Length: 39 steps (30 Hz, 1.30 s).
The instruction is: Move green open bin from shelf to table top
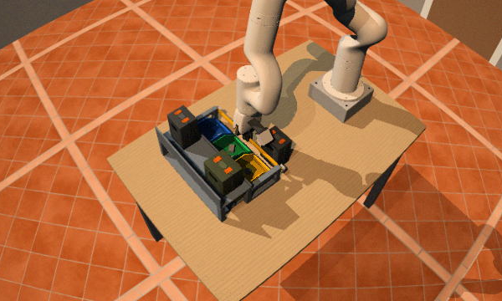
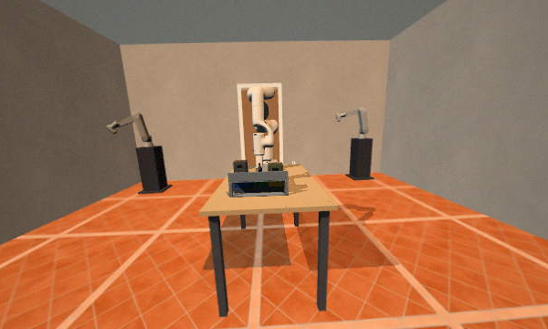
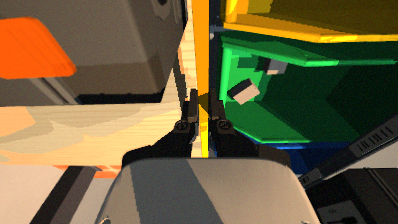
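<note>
The green bin sits in the grey shelf, between the blue bin and the yellow bin. A pale block and a greyish part lie in the green bin. A yellow-orange bar runs across the open fronts. My gripper points down with its fingers shut on this bar, one on each side, just outside the green bin's front. The fingertips are too small to make out in the exterior view.
A dark box with orange marks stands on the table close outside the bar. A dark box and an olive box stand high on the shelf's rear part.
</note>
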Motion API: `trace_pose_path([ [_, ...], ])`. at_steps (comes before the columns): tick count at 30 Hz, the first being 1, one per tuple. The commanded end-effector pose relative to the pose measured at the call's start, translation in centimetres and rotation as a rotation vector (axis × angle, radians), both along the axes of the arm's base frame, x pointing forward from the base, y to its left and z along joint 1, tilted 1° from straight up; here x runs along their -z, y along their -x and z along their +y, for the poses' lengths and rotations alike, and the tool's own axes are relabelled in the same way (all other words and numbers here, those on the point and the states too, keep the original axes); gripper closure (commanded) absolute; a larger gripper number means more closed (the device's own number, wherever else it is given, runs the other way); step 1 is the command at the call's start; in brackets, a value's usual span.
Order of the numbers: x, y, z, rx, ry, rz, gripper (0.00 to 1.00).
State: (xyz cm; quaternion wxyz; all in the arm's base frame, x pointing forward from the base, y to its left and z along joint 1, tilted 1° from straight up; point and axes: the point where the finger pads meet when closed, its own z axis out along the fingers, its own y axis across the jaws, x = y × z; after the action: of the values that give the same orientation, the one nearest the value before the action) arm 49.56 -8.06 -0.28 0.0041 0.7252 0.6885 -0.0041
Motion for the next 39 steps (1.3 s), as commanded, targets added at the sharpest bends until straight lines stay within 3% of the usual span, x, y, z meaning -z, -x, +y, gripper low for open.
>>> trace_pose_path([
  [1, -0.1, -0.1, 0.0, 0.0, 0.0, -0.002, 1.0],
  [27, -1.1, -0.1, 0.0, 0.0, 0.0, -0.002, 1.0],
  [32, -2.5, -0.1, 0.0, 0.0, 0.0, -0.002, 1.0],
  [39, -2.5, -0.1, 0.0, 0.0, 0.0, -0.002, 1.0],
])
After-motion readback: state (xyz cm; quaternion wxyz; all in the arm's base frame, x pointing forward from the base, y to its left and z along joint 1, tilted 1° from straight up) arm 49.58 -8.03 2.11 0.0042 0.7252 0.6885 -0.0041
